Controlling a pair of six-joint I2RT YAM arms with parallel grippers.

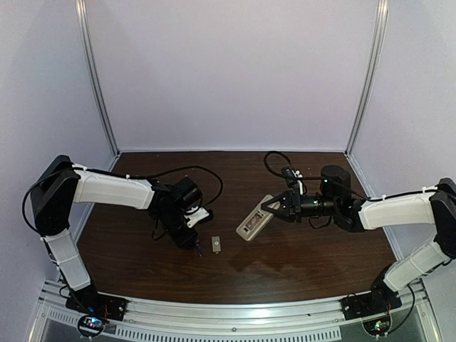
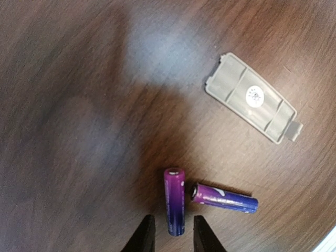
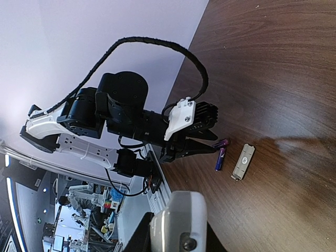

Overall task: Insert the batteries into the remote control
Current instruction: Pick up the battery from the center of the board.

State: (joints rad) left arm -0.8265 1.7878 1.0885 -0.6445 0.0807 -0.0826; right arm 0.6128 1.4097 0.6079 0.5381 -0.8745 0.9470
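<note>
Left wrist view shows the left pincer [image 2: 174, 237] low over the dark wooden tabletop [image 2: 79, 131]. Its two fingers are apart, one on either side of the near end of one of the batteries [image 2: 174, 200], and they are not closed on it. The second battery [image 2: 224, 198] lies just beside the first and angles away from it, with their far ends close together. A little beyond them rests a flat grey cover piece [image 2: 252, 98] with a round white sticker. Farther across, on the right side, the right pincer [image 1: 273, 206] is clamped on one end of the remote control [image 1: 253, 220]. The remote control slants toward the middle of the tabletop, and I cannot tell whether its free end touches the wood.
</note>
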